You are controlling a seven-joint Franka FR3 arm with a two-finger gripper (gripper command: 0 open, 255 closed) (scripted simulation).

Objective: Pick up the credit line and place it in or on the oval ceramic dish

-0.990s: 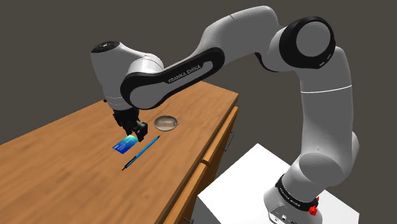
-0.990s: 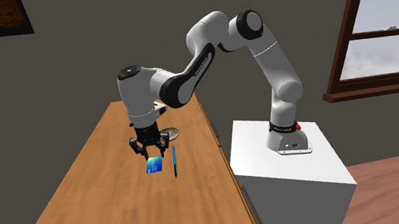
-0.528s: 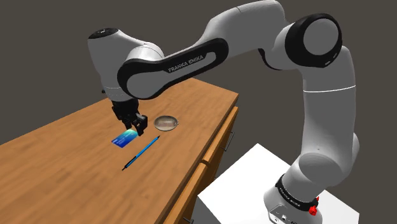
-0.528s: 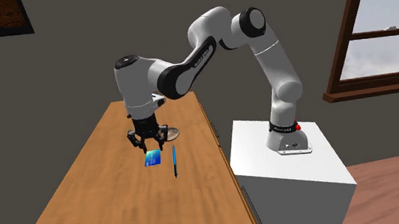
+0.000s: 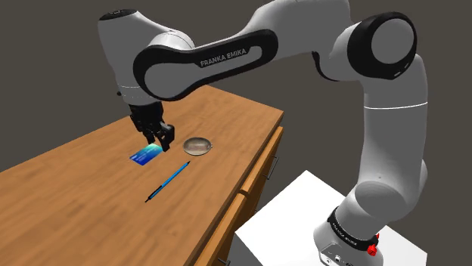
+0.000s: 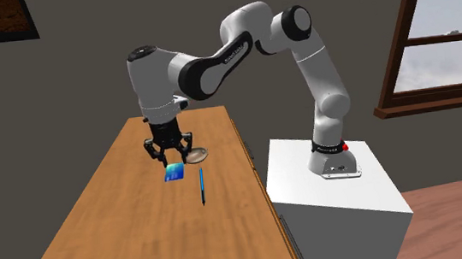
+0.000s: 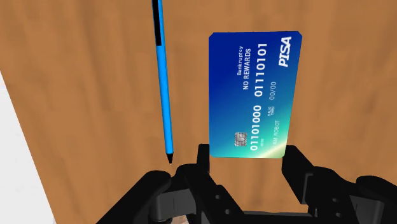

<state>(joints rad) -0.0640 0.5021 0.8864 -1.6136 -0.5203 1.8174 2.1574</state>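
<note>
Currently the credit card [image 7: 254,95] is off the table [image 5: 76,196], pinched at one short end between the two black fingers of the gripper [image 7: 248,159]; its blue printed face looks back at the wrist camera. Holding it by the end leaves most of the card free below the fingers, which should let it drop flat on release.

In the shoulder view the card [image 5: 146,156] hangs under the gripper [image 5: 159,143]. The small oval dish [image 5: 199,145] sits at about 3 o'clock from it, near but apart. The blue pen [image 5: 168,181] lies on the wood at about 5 o'clock, clear of both.

Judgement: grasp and lift are done, carry to the dish is in hand. The path runs away from the pen, so the risk is the thin card slipping or tilting in so narrow a pinch.
</note>
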